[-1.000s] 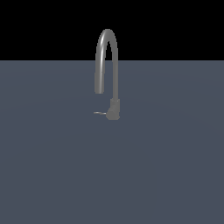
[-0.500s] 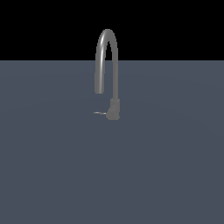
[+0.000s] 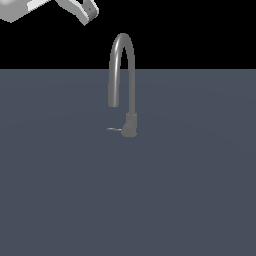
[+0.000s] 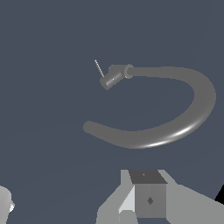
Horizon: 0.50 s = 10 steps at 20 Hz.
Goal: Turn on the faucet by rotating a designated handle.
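Observation:
The faucet [image 3: 121,70] is a slim grey gooseneck with a tall arched spout, standing on a short dark base [image 3: 130,125] mid-scene. Its handle [image 3: 114,129], a tiny thin rod, sticks out from the base toward the exterior view's left. From the wrist view I look down on the curved spout [image 4: 175,127], the base [image 4: 113,76] and the handle [image 4: 99,68]. My gripper [image 3: 90,11] hangs high in the exterior view's upper left, well above and apart from the faucet. One finger [image 4: 148,197] shows, with a wide bare gap beside it, and nothing is held.
A flat dark blue-grey floor [image 3: 190,190] surrounds the faucet on all sides. The white arm link [image 3: 20,9] crosses the top left corner of the exterior view. Black background lies behind the spout's arch.
The arm and gripper have come into the exterior view at the top left, where nothing showed before. The faucet and handle have not moved.

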Motion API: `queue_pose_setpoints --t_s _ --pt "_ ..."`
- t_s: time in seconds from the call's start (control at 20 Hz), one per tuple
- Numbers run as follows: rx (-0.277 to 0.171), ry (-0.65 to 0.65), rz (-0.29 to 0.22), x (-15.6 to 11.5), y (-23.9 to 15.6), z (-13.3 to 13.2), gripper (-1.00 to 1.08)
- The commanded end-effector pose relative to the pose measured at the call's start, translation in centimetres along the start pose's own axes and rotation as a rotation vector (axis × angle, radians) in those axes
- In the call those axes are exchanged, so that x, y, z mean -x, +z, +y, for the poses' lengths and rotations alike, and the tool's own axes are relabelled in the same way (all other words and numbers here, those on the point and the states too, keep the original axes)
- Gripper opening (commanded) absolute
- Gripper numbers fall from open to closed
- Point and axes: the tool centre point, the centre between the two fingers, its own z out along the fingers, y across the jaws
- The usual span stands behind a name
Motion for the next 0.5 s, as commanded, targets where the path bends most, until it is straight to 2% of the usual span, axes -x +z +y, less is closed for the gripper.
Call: queue_pose_setpoints --t_s 0.0,0.45 --pt "0.059 -0.061 -0.005 -1.2 0.7 -0.5 -1.0" --pt "0.243 -0.247 -0.022 -4.5 3.1 -2.2 -1.0"
